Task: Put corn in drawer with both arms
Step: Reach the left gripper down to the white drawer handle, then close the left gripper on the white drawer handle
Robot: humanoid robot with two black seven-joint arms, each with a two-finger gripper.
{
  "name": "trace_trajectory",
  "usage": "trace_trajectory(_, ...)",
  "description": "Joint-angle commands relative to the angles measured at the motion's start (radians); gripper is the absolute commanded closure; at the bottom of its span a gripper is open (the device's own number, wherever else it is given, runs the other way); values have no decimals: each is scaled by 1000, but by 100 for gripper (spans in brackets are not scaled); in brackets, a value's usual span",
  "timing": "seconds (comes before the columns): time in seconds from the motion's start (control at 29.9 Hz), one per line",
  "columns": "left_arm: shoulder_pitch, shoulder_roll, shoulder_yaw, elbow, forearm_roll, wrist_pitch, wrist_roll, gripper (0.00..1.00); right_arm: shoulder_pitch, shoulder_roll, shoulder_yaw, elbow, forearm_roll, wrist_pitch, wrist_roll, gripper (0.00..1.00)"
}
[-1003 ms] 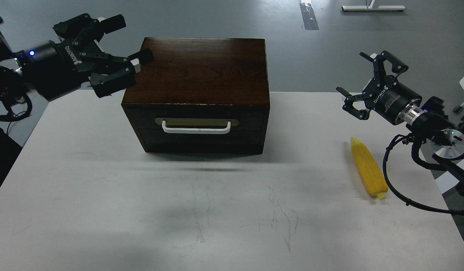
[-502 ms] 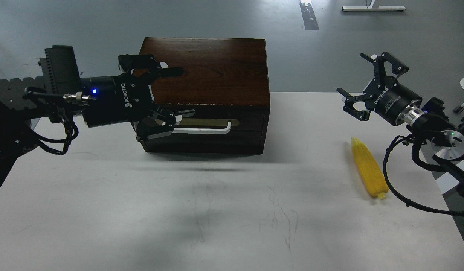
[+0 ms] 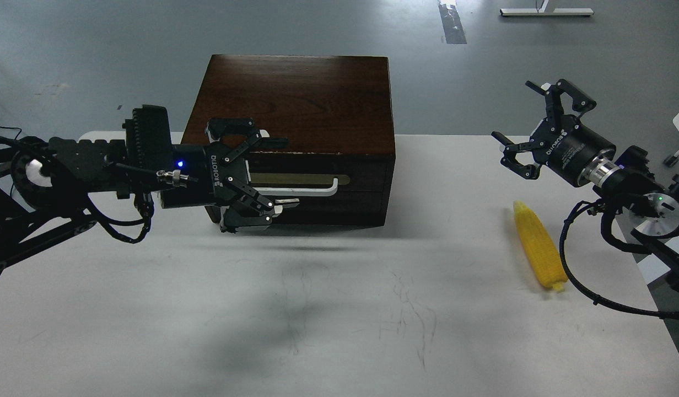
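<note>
Reaching in from the left, my left gripper (image 3: 273, 172) is wide open at the closed drawer (image 3: 312, 187), fingers around its white handle (image 3: 312, 191). My right gripper (image 3: 524, 132) hangs open, holding nothing, above the corn (image 3: 539, 246) on the table (image 3: 339, 309).

A: What's behind the white table (image 3: 152, 309)?
B: Grey floor (image 3: 97, 49), a dark strip (image 3: 451, 22) top centre, a white furniture base (image 3: 546, 11) upper right.
</note>
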Motion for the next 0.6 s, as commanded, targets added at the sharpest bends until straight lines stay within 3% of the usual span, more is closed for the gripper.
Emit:
trace_trajectory(0.0,-7,-14,25,17,0,0,0,6,-1,-2,-1,0,0,0,0,0)
trace_trajectory(0.57,-21,-90,51,77,0,0,0,9,-11,-2,-1,-2,0,0,0,0)
